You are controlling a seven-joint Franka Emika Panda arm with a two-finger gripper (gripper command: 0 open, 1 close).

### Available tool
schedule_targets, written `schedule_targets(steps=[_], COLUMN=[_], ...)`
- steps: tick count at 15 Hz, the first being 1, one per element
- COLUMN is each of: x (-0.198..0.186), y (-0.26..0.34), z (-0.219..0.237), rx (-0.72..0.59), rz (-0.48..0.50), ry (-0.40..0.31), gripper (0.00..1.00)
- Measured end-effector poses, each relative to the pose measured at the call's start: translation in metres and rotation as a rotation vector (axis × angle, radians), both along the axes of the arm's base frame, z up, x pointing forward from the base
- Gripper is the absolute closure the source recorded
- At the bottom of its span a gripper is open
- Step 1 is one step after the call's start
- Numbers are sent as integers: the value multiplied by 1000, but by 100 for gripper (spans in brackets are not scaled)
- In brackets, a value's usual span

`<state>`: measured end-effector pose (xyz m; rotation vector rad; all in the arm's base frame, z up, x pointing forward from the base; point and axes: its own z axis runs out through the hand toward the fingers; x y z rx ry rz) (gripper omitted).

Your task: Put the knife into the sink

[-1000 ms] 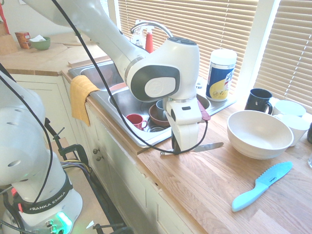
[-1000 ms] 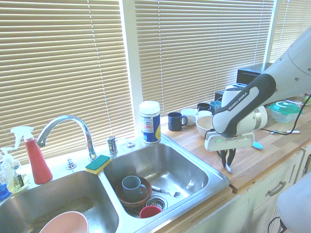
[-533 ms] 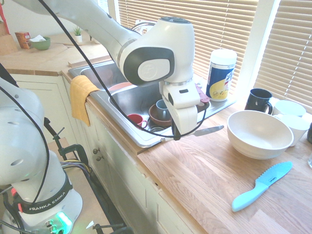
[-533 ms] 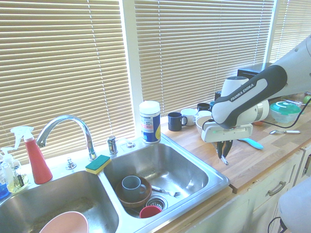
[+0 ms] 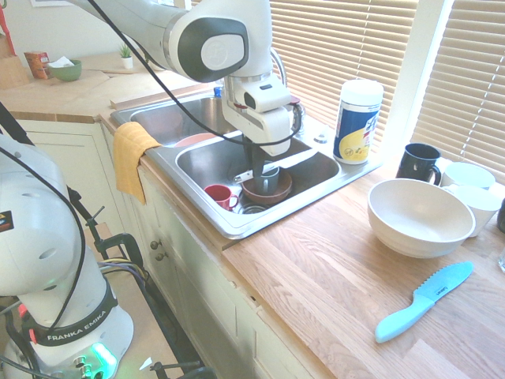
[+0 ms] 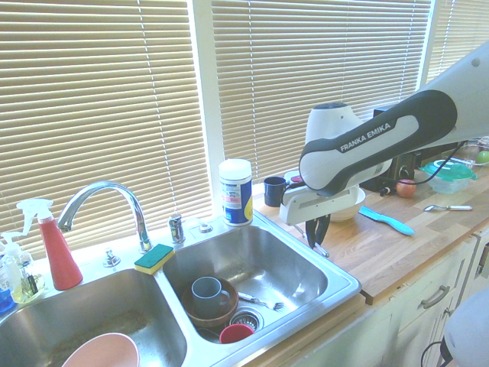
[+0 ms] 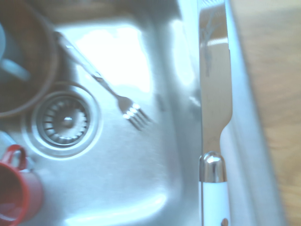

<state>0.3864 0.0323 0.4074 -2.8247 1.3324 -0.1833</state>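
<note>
— Since a second back, we carried the knife (image 7: pixel 214 117) off the worktop (image 5: pixel 331 276) and over the sink (image 6: pixel 306 264), didn't we?

— We did. Our fingers (image 6: pixel 316 232) were pinching its white handle, blade level above the right basin, over the fork (image 7: pixel 127 110), red mug (image 5: pixel 219 195) and brown bowl (image 5: pixel 264 189).
</note>
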Motion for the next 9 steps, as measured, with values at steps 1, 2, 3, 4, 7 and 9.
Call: schedule_targets(steps=[1,2,3,4,7,9], x=[3,8,14,21,40,51], y=[13,24,34,42,61,72], z=[-1,-3,-6,-10,-31,-49], rx=[-3,-5,-4,-1,1,8], rz=[16,30,41,45,35,27], ry=[3,7,7,4,5,17], gripper=[100,100,100,100,100,100])
